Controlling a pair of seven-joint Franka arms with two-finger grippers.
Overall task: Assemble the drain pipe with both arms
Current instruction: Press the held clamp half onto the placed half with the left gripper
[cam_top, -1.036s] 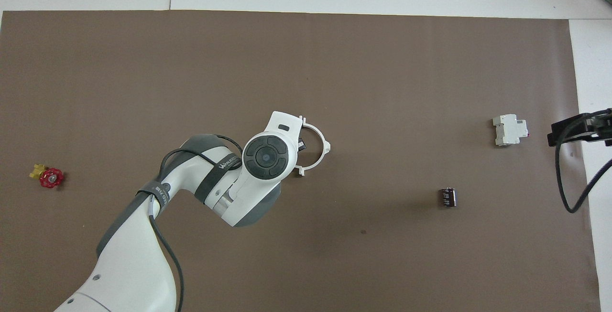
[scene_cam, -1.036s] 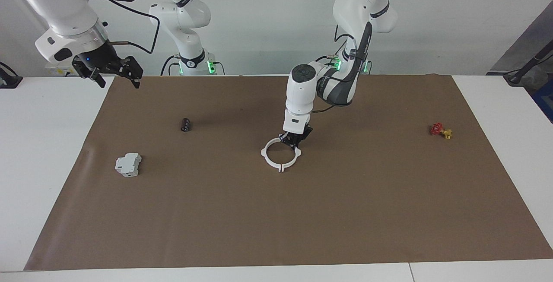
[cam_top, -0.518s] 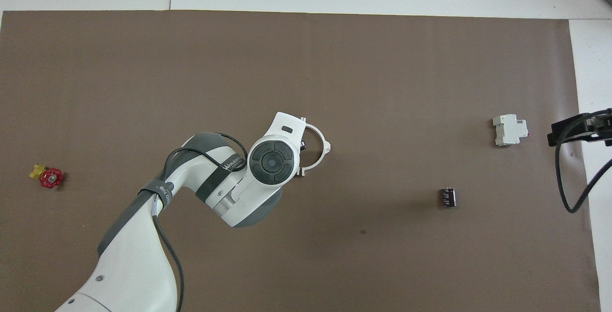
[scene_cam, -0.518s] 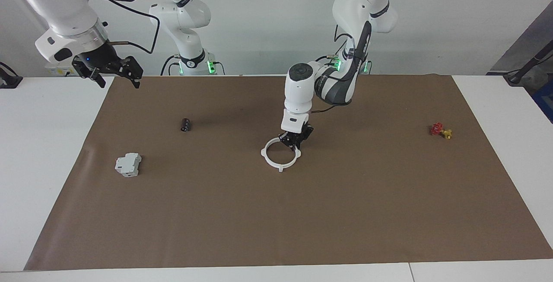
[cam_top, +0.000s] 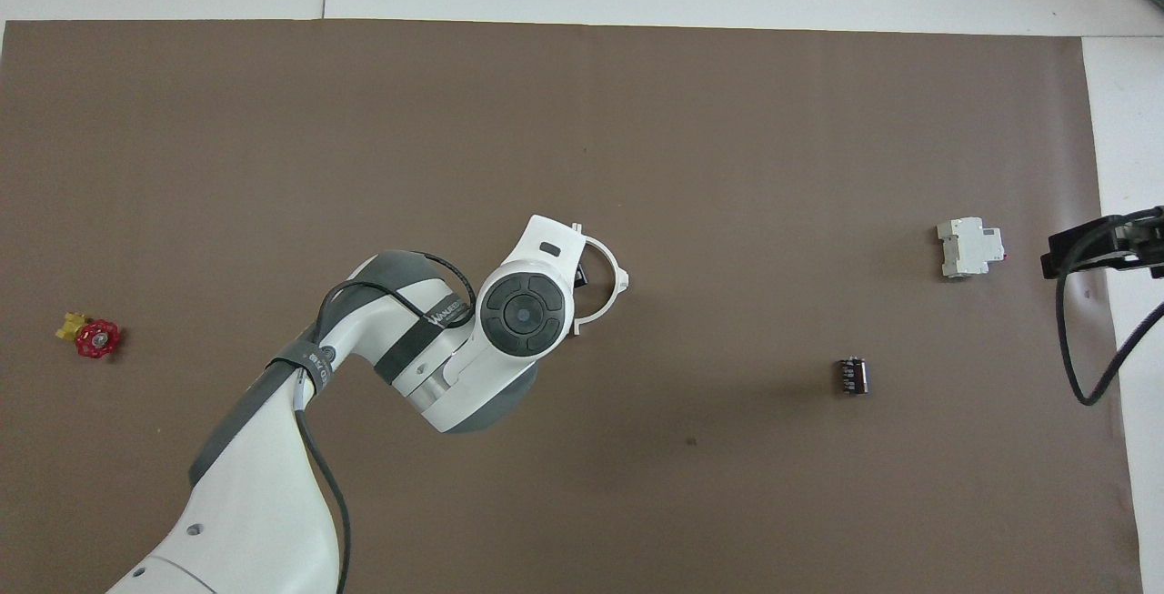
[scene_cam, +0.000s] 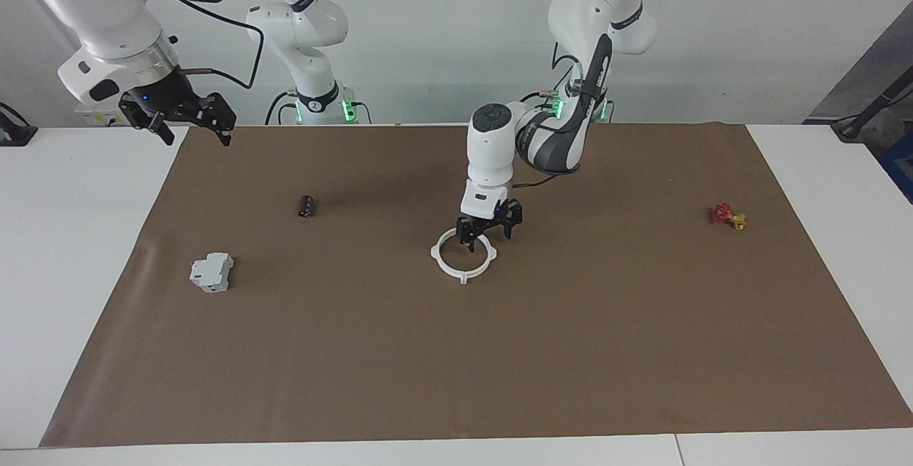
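Note:
The drain pipe (scene_cam: 445, 267) lies on the brown mat near the table's middle, its two white half-rings meeting as one ring with small outward tabs. My left gripper (scene_cam: 488, 231) is open and empty, just above the ring's edge nearest the robots, one finger over the rim and one outside it. In the overhead view the left arm's wrist covers the gripper and half of the ring (cam_top: 613, 290). My right gripper (scene_cam: 178, 115) is open and empty, waiting in the air by the mat's side edge at the right arm's end; it also shows in the overhead view (cam_top: 1098, 244).
A boxy grey-white block (scene_cam: 212, 272) and a small black cylinder (scene_cam: 306, 206) lie toward the right arm's end. A small red and yellow valve (scene_cam: 727, 216) lies toward the left arm's end. The brown mat (scene_cam: 456, 366) covers most of the table.
The gap between the half-rings has closed. My left gripper has opened, let go of the ring and risen slightly. The right arm has not moved.

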